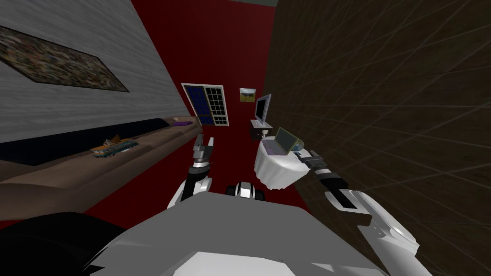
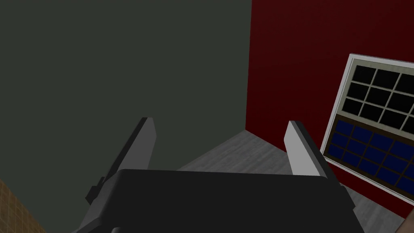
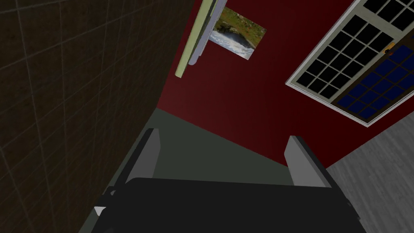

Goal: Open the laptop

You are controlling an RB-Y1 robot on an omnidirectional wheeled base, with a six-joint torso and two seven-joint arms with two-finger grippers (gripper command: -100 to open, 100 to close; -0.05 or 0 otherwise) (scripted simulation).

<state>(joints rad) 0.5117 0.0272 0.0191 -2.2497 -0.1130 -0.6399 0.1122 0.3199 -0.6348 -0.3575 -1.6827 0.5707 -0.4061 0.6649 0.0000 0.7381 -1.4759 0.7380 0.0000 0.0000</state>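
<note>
**Laptop lid-up on the round tabletop**

The laptop (image 1: 284, 140) sits with its lid raised on a white-draped round tabletop (image 1: 275, 173) against the dark tiled wall (image 1: 383, 96). My right pincer (image 1: 301, 154) hovers near it, fingers spread and holding nothing. My left pincer (image 1: 204, 142) is also spread wide, toward the brown sofa (image 1: 144, 143).

Laptop (image 1: 283, 142) on table (image 1: 278, 173); right tool (image 1: 303, 155) just beside laptop.

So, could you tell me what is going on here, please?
A two-armed robot stands by a small white-draped table with a laptop on it. The laptop's lid stands raised. The right gripper, open and empty, is at the table's edge beside the laptop; the left gripper, open, hangs over the red floor.
</note>
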